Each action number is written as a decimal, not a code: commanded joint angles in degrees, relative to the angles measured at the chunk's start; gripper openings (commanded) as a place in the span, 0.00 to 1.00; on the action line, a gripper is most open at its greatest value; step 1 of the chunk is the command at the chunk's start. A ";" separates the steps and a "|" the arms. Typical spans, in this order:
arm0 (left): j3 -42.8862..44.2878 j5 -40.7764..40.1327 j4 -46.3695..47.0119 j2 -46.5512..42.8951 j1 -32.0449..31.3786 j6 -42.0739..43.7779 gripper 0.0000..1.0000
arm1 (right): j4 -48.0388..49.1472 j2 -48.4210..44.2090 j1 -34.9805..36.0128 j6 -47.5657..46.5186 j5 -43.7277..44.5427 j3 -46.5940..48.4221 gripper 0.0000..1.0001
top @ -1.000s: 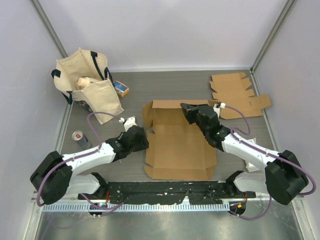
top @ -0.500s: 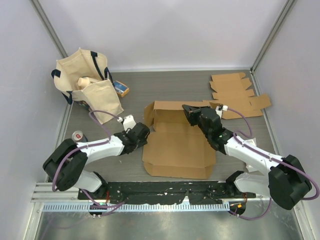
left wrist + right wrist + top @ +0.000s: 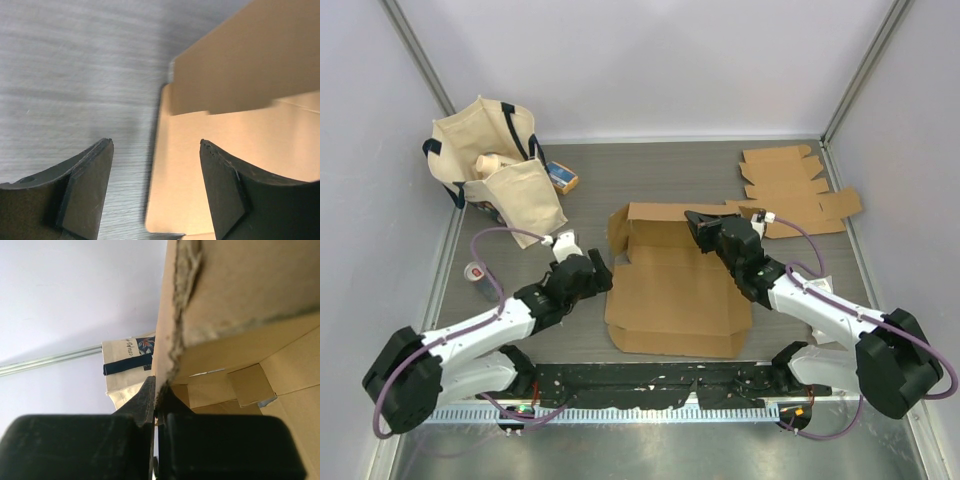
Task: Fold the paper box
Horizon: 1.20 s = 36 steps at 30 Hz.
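The paper box (image 3: 670, 290) is a brown cardboard blank lying open in the middle of the table, its back wall (image 3: 660, 213) standing up. My right gripper (image 3: 694, 221) is shut on the right part of that wall; in the right wrist view the jaws (image 3: 159, 396) pinch the cardboard edge (image 3: 172, 315). My left gripper (image 3: 603, 276) sits low at the box's left edge, open. In the left wrist view its fingertips (image 3: 156, 143) stand apart over the left flap (image 3: 220, 165) and hold nothing.
A cream tote bag (image 3: 495, 165) stands at the back left with a small blue and orange pack (image 3: 562, 178) beside it. A drink can (image 3: 477, 273) stands left of my left arm. Flat cardboard blanks (image 3: 795, 190) lie at the back right.
My left gripper has opened wider and has risen slightly. The box slid slightly left. The right gripper keeps its grip on the back wall.
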 commanded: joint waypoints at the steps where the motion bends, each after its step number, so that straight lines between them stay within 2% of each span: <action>1: 0.35 3.08 10.60 -6.61 0.22 9.65 0.75 | 0.70 0.39 0.13 -0.91 0.48 1.40 0.02; 5: 2.37 3.62 12.45 -6.19 -0.57 15.45 0.77 | 0.79 0.83 0.13 -1.27 0.39 1.76 0.02; 9: 7.19 0.54 13.32 -0.74 -0.75 18.79 0.75 | 1.32 1.09 0.22 -1.18 0.30 1.76 0.02; 11: 8.95 3.60 16.04 2.69 -0.83 19.59 0.68 | 1.41 1.18 0.22 -1.09 0.13 1.76 0.02; 13: 11.33 7.30 18.07 4.97 -1.01 19.51 0.52 | 1.49 1.18 0.22 -0.92 -0.05 1.93 0.02; 14: 12.55 9.49 19.56 7.50 -1.79 18.99 0.51 | 1.49 1.27 0.22 -0.91 -0.14 2.11 0.02; 21: 13.63 12.59 25.98 14.29 -4.00 15.55 0.52 | 1.41 1.27 0.30 -0.83 -0.31 2.90 0.02; 24: 13.79 10.84 26.52 15.00 -4.00 17.48 0.58 | 1.58 1.27 0.30 -0.47 -0.23 2.20 0.02; 28: 13.36 10.30 23.18 11.41 -4.00 21.00 0.62 | 1.67 1.53 0.30 -0.39 0.04 1.67 0.02; 32: 5.83 8.02 22.92 2.45 -4.00 23.37 0.50 | 1.85 1.62 0.30 -0.48 -0.14 1.58 0.02; 34: 3.53 4.09 20.29 -3.25 -4.00 23.73 0.46 | 2.19 1.70 0.30 -0.48 -0.23 1.67 0.02; 36: 1.06 1.78 18.26 -6.43 -4.00 23.81 0.46 | 2.28 1.97 0.22 -0.56 -0.40 1.76 0.02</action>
